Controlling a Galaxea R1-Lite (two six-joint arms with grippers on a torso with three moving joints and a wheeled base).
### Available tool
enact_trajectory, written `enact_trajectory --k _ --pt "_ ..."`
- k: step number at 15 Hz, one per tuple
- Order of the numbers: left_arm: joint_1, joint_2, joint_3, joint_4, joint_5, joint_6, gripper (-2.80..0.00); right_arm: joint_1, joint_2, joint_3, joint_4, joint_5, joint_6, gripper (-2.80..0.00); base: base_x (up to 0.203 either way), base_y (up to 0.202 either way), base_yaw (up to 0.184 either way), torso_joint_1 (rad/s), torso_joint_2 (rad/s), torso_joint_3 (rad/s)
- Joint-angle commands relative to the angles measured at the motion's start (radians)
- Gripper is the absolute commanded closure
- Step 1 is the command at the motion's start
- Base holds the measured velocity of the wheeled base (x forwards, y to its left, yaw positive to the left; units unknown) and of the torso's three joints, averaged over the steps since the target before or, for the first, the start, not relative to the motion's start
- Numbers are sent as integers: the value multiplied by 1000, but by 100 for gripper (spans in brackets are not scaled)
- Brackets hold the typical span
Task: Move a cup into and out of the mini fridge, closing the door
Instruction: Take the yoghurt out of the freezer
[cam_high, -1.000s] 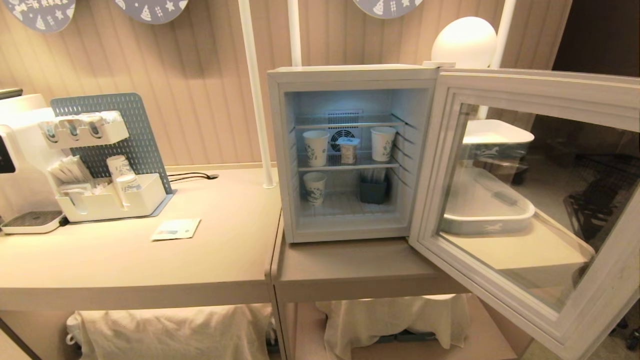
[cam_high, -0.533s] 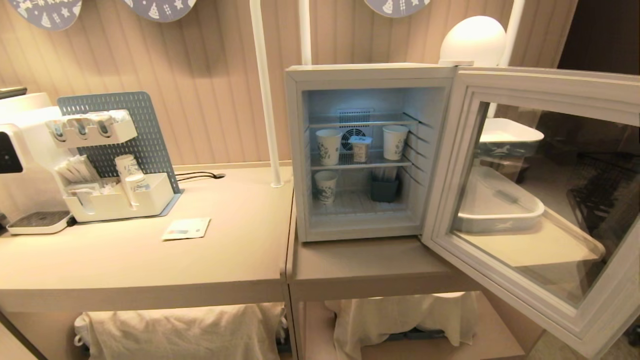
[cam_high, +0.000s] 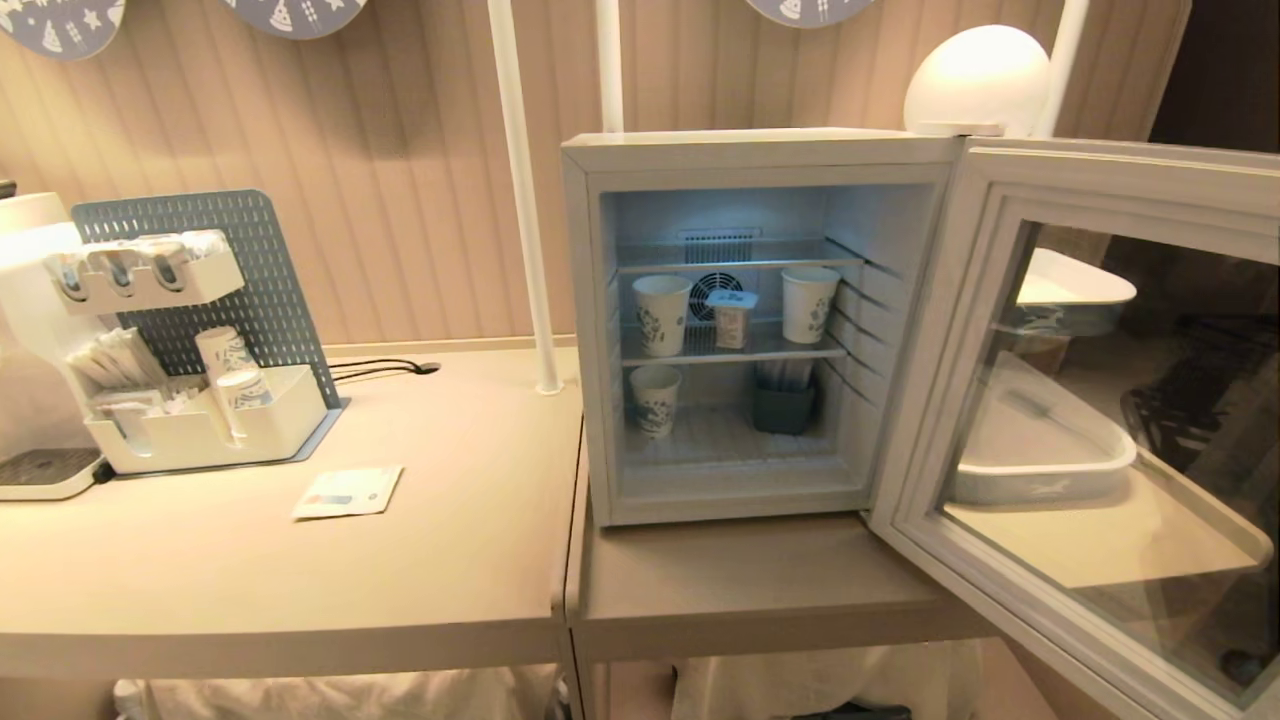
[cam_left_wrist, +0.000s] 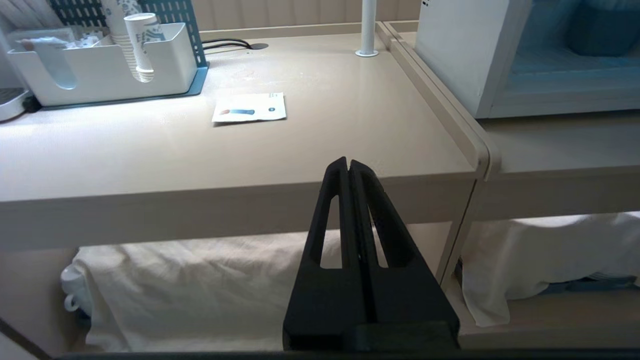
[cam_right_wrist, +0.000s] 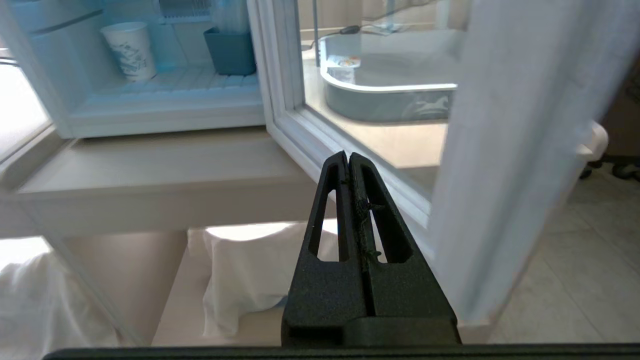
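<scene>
The mini fridge (cam_high: 740, 330) stands centre frame, its door (cam_high: 1100, 420) swung wide rightward. The cup (cam_high: 731, 318) sits mid-shelf (apparently between two paper cups (cam_high: 661, 314)). Left gripper (cam_left_wrist: 348, 162) and right gripper (cam_right_wrist: 348, 156) are pressed closed, empty.

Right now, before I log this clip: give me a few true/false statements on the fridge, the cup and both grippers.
1. The door of the mini fridge stands wide open. True.
2. The cup sits on the bottom shelf. False: it is on the middle wire shelf, between two taller paper cups.
3. The left gripper is shut and holds nothing. True.
4. The right gripper grips the door. False: it is shut, empty, apart from the door.
5. A dark blue bin stands on the fridge floor. True.
</scene>
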Motion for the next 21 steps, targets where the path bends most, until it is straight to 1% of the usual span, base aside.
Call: enact_trajectory --k 1,2,3,4,5,6,7,8,9,10,12,13,14,16,18,19,21 --pt "2 1 0 0 0 -1 0 0 1 -3 6 -1 -1 0 153 0 9 3 2 -2" --pt "2 1 0 0 0 -3 0 0 1 -1 -7 0 1 0 71 0 2 12 14 4" --pt "2 1 0 -1 1 -8 0 0 1 -37 -8 -4 12 0 0 0 0 0 0 0" --pt "2 1 0 0 1 -8 0 0 9 -106 2 -6 25 0 0 0 0 0 0 0" --pt "2 1 0 0 1 -8 0 0 38 -223 35 -8 35 0 0 0 0 0 0 0" --pt "2 1 0 -1 1 -8 0 0 92 -385 81 -10 43 0 0 0 0 0 0 0" --pt "2 1 0 -1 1 -9 0 0 168 -555 127 -12 48 0 0 0 0 0 0 0" --pt "2 1 0 -1 1 -9 0 0 274 -687 164 -12 52 0 0 0 0 0 0 0" --pt "2 1 0 -2 1 -8 0 -1 410 -786 190 -12 55 0 0 0 0 0 0 0" --pt "2 1 0 -1 1 -8 0 -1 540 -842 203 -10 60 0 0 0 0 0 0 0" --pt "2 1 0 -2 1 -8 0 1 778 -855 183 14 67 0 0 0 0 0 0 0" --pt "2 1 0 -2 1 -8 0 2 885 -838 138 59 69 0 0 0 0 0 0 0" --pt "2 1 0 -2 1 -8 0 2 969 -813 77 127 68 0 0 0 0 0 0 0" --pt "2 1 0 -2 1 -8 0 2 1128 -761 -74 311 67 0 0 0 0 0 0 0" --pt "2 1 0 -2 1 -8 0 2 1273 -738 -193 451 63 0 0 0 0 0 0 0" --pt "2 1 0 -2 1 -8 0 3 1341 -733 -251 501 56 0 0 0 0 0 0 0" --pt "2 1 0 -2 1 -8 0 9 1473 -731 -370 556 30 0 0 0 0 0 0 0"
